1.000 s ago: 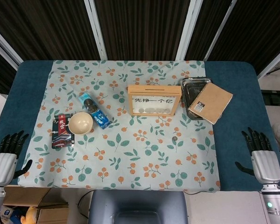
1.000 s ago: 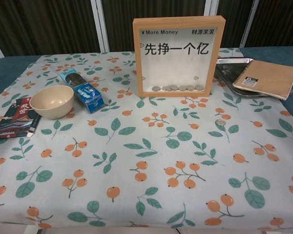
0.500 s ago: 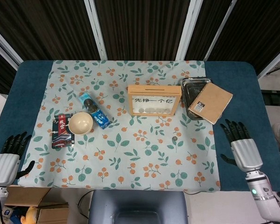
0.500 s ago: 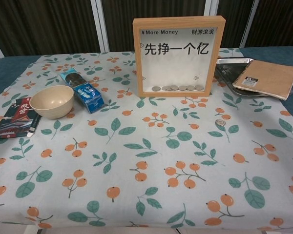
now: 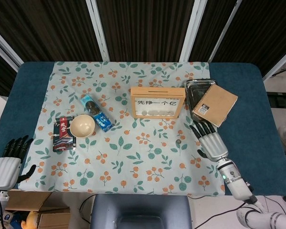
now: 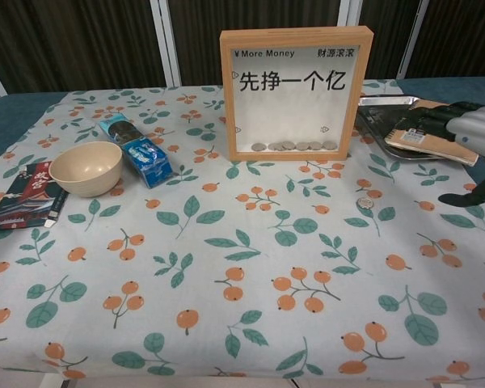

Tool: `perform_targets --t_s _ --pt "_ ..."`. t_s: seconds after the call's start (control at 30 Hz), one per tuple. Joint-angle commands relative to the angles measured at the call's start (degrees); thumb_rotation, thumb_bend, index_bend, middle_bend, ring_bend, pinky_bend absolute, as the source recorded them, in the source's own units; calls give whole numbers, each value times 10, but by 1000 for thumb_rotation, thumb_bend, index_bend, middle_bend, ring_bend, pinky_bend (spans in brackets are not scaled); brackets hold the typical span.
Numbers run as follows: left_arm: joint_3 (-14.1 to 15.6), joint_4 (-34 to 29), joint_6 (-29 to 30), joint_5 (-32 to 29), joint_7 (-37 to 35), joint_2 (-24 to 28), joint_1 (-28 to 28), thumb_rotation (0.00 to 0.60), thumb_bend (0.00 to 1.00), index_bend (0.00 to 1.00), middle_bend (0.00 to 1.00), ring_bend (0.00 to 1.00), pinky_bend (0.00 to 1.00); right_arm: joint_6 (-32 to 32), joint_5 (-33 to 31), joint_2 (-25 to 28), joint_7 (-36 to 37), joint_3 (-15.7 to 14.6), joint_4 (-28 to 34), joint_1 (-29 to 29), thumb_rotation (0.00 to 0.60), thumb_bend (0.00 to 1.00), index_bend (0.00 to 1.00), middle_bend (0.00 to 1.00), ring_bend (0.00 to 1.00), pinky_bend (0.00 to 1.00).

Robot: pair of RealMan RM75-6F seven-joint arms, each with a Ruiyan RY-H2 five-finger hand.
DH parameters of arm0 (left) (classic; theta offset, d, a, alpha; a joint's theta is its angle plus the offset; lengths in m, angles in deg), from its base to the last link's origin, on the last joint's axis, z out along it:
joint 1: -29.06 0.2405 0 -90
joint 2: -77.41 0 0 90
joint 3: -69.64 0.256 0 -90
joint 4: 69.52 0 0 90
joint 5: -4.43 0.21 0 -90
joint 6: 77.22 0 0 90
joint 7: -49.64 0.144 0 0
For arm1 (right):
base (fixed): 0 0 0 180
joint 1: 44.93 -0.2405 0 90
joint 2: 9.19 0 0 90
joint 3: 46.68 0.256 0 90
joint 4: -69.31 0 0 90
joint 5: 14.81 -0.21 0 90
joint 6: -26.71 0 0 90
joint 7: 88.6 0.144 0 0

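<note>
The right hand (image 5: 210, 141) is hovering over the cloth (image 5: 133, 167) near its right edge, fingers spread and holding nothing. Its fingertips (image 5: 202, 128) are pointing toward the notebook (image 5: 215, 105) and lying just short of that book's near corner. A coin (image 5: 178, 141) is lying on the cloth just left of this hand, apart from it; the chest view is showing the coin (image 6: 364, 204) between the frame and the hand (image 6: 475, 137). The notebook is resting partly on a metal tray (image 5: 195, 89) at the far right corner of the cloth. The wooden frame (image 5: 157, 102), with coins along its bottom, is standing upright left of the tray, near the middle of the cloth. Toward the left edge, a bowl (image 5: 82, 126) is sitting between a blue packet (image 5: 96, 112) and a dark booklet (image 5: 63, 133). The left hand (image 5: 8, 162) is hanging off the near left corner of the table (image 5: 19, 100), fingers apart and empty.
</note>
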Motion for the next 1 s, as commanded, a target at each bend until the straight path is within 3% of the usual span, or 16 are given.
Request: perform_targets --t_s 0.03,0.13,0.33,0.5,1.0 --pt "0 2 -3 -2 -2 0 0 597 323 0 0 0 0 -13 1 -26 26 -7 -29 -12 600 523 1 0 0 0" --pt "1 4 -7 -4 -3 0 -1 597 323 0 0 0 0 -15 2 -44 40 -10 -52 -19 600 530 33 0 0 0" --pt "0 4 -6 -5 -2 -1 -1 600 323 0 0 0 0 -14 3 -67 68 -14 -81 -25 600 530 265 0 0 0" --pt "0 4 -7 -4 0 -3 -2 600 322 0 0 0 0 -17 2 -74 76 -16 -89 -29 600 530 379 0 0 0" --pt "-2 11 -15 -11 -1 -7 -5 600 322 0 0 0 0 -24 -3 -119 106 -20 -148 -47 600 530 481 0 0 0"
